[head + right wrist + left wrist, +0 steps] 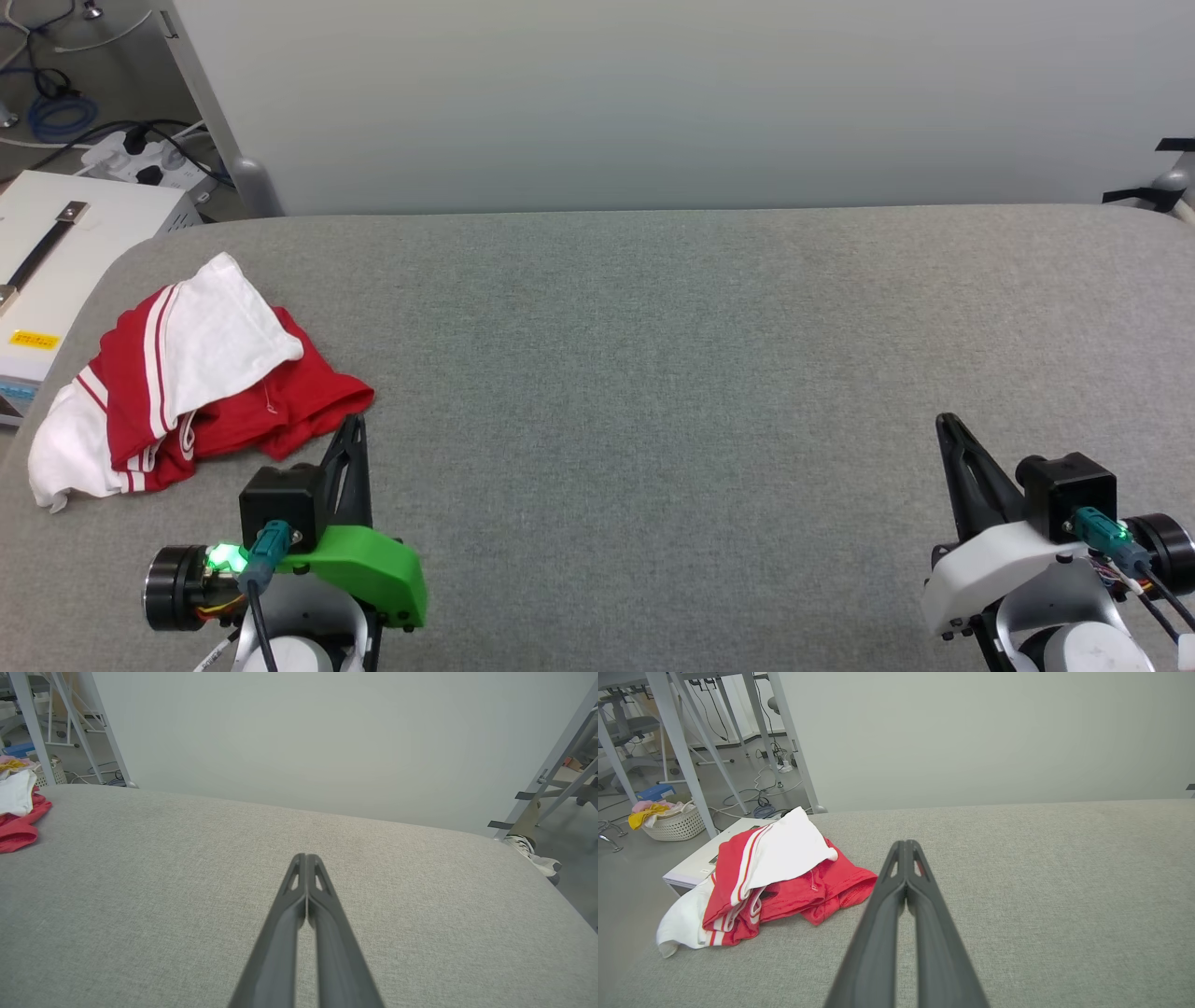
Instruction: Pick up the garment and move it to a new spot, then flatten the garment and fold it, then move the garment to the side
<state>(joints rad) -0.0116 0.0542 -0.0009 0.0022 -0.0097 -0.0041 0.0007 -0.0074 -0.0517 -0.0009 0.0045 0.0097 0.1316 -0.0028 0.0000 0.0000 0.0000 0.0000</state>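
Where grey woven cloth spreads flat, the soft red-and-white garment (201, 373) lies crumpled.

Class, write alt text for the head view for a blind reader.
A crumpled red-and-white garment lies at the left end of a grey table. The left gripper, shut, sits close beside it; the right gripper, shut, sits far right.

A grey fabric tabletop (709, 373) runs back to a pale wall panel (653, 93). Off its left edge sit a white box (56, 252) with a dark strap and a power strip (140, 163). A white basket (677, 828) of clothes stands on the floor, and a person's shoe (532, 854) shows past the right corner.
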